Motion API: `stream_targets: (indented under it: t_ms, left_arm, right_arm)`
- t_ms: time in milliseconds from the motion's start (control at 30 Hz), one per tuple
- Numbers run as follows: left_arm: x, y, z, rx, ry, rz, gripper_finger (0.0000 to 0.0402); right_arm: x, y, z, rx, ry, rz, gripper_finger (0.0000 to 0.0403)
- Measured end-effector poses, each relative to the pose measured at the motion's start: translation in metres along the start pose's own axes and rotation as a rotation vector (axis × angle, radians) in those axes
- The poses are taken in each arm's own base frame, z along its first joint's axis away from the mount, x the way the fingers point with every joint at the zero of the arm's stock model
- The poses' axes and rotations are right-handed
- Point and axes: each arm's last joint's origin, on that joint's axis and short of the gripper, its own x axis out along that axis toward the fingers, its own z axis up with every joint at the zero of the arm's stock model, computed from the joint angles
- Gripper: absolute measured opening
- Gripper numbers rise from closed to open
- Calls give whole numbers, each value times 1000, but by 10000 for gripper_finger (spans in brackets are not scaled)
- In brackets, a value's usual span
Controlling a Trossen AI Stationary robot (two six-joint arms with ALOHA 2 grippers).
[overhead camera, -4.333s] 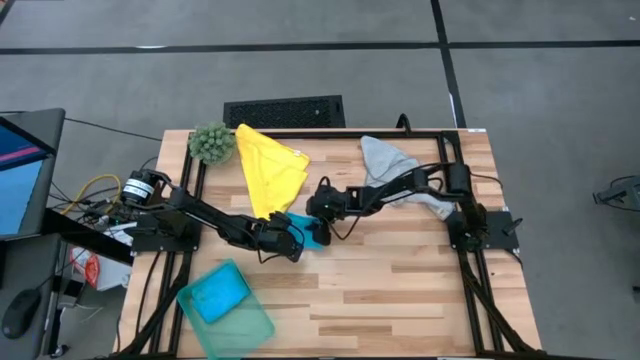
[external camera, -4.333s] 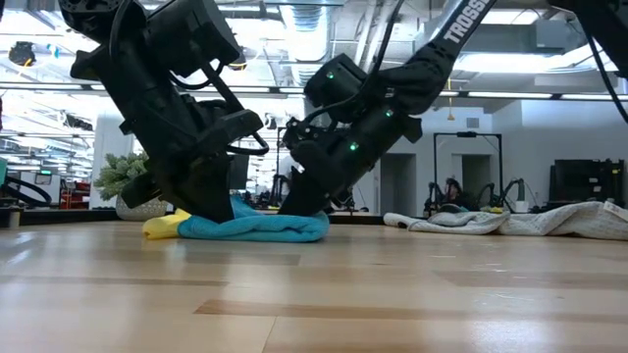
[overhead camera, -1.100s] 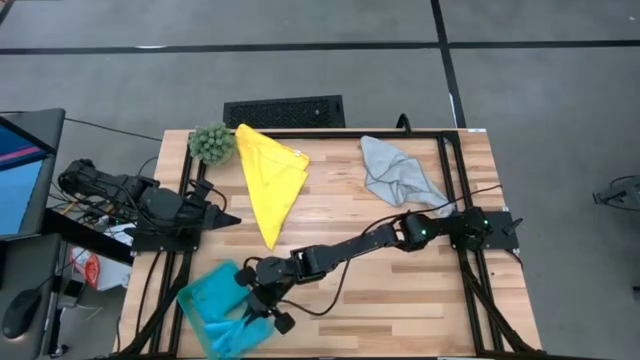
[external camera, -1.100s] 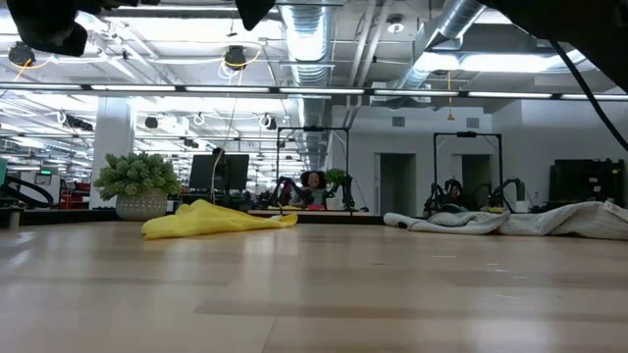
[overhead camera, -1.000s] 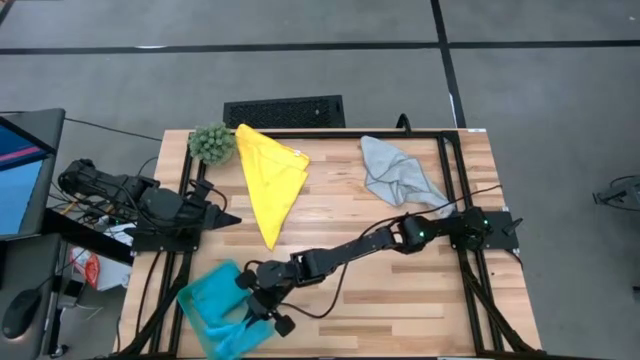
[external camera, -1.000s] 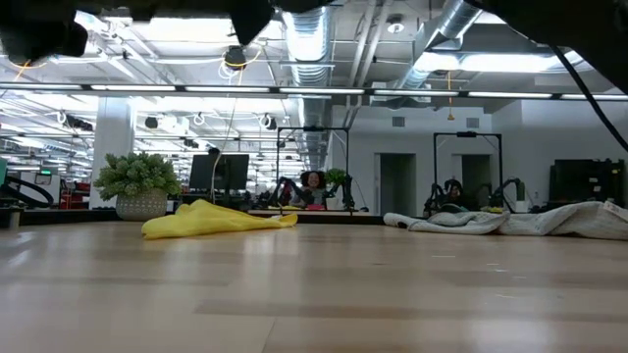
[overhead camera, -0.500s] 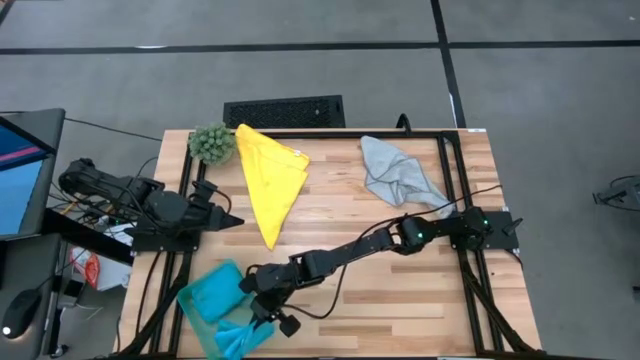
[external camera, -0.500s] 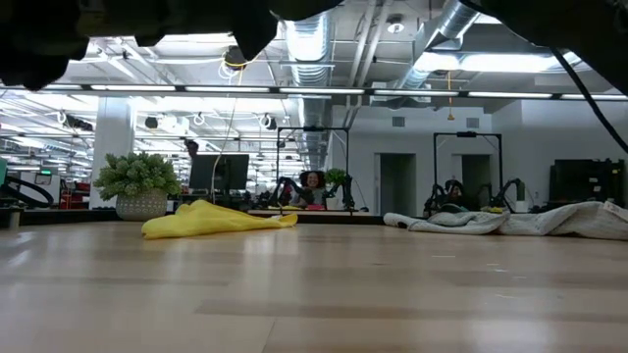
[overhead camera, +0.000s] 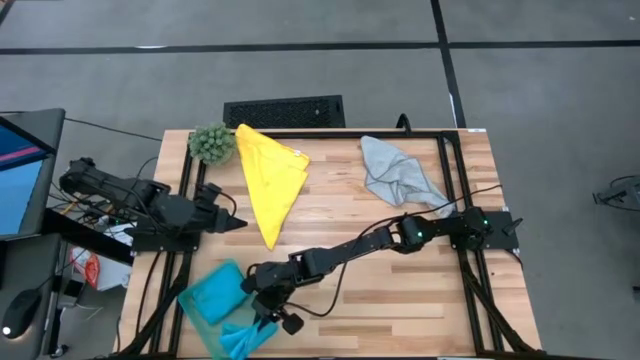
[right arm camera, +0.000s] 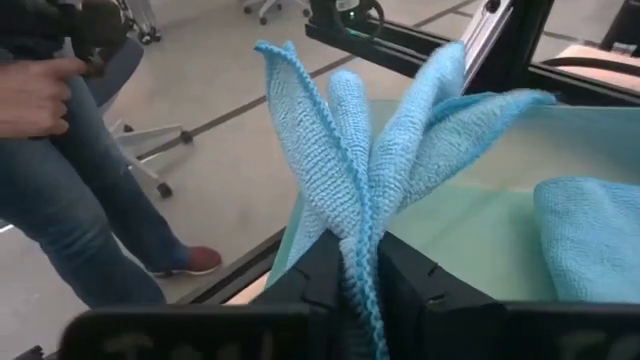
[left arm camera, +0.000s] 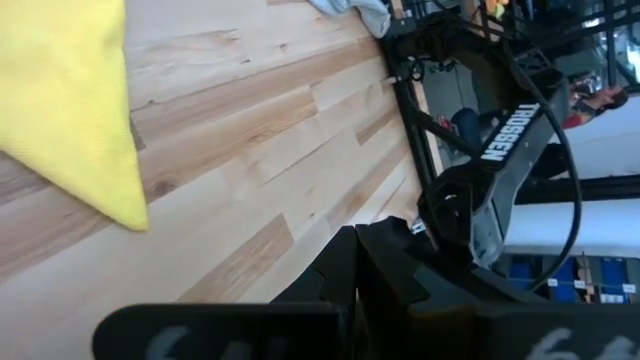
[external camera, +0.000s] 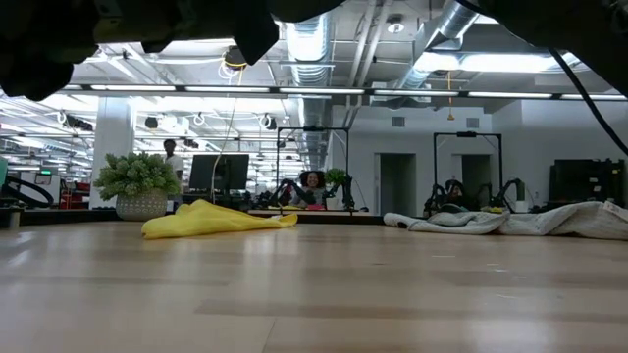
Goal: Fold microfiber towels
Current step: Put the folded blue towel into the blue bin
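The right gripper reaches across to the table's near-left corner, its fingers pinching a folded blue towel that fans out ahead of them over the green bin. Another blue towel already lies in that bin, just beside and below. The left gripper waits pressed shut near the yellow towel

A fuzzy green plant ball sits at the far left corner of the wooden tabletop. Just beyond that far edge, a black textured mat lies on the grey floor. A monitor glows off to the left. In the right wrist view, a person in jeans stands by an office chair base.
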Motion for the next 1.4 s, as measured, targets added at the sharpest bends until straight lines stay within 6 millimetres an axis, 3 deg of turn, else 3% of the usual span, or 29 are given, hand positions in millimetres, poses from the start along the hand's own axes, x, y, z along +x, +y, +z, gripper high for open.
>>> stream_targets:
  t_ms: [633, 767, 933, 1100, 1200, 1400]
  left_arm:
    - [43, -6, -21, -47, 167, 112, 0]
    - [49, -12, -23, -61, 183, 65, 0]
    - [49, -15, -26, -94, 194, 39, 0]
    - [42, -16, -28, -124, 213, 17, 0]
    - [37, -17, -28, -147, 224, 1, 0]
    - [23, -18, -29, -183, 253, -47, 0]
  right_arm:
    - [-6, -4, -17, 106, 153, -38, 94]
    - [-10, -11, -19, 133, 157, -82, 133]
    - [-15, -18, -19, 197, 152, -109, 211]
    - [-24, -23, -14, 285, 142, -135, 261]
    - [-35, -27, -3, 300, 115, -151, 265]
    - [-77, -26, 29, 310, 156, -166, 265]
